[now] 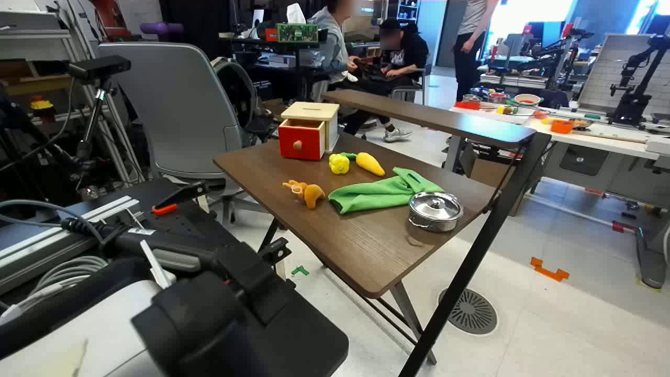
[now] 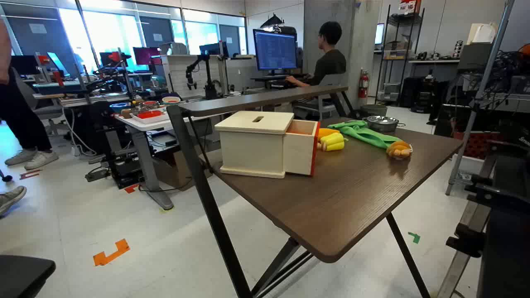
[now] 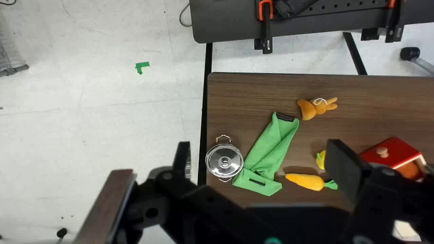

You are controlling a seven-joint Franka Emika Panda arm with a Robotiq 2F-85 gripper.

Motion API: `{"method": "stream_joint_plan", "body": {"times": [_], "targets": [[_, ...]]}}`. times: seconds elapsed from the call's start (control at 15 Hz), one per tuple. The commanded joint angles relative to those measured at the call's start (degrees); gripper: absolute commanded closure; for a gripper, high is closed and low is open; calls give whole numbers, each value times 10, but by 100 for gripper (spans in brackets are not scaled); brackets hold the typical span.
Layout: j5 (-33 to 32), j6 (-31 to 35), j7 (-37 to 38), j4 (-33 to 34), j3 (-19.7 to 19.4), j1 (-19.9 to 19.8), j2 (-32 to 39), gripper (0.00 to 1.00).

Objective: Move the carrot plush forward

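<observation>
The carrot plush, yellow-orange with a green tuft, lies on the brown table between the drawer box and the green cloth. It shows in an exterior view [image 1: 370, 164] and in the wrist view [image 3: 307, 181], its tuft toward the box. In an exterior view [image 2: 328, 132] it is partly hidden behind a yellow pepper toy. My gripper [image 3: 261, 152] is open and empty, well above the table. Its fingers span the pot, the cloth and the carrot plush; the right finger appears just beside the tuft. The gripper does not show in either exterior view.
A wooden box [image 1: 312, 128] with an open red drawer, a yellow pepper toy [image 1: 339, 164], an orange plush [image 1: 313, 195], a green cloth [image 1: 377, 193] and a lidded pot [image 1: 435, 210] stand on the table. A raised shelf [image 1: 429, 116] runs along one edge.
</observation>
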Motion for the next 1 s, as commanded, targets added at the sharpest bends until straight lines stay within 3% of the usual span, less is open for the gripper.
{"method": "stream_joint_plan", "body": {"times": [0.0,0.4,0.93], "targets": [[1,0,-1,2,2,-2,1,0],[19,26,15,2,0,3,26,0],[129,182,64,26,27,36,198,0]]}}
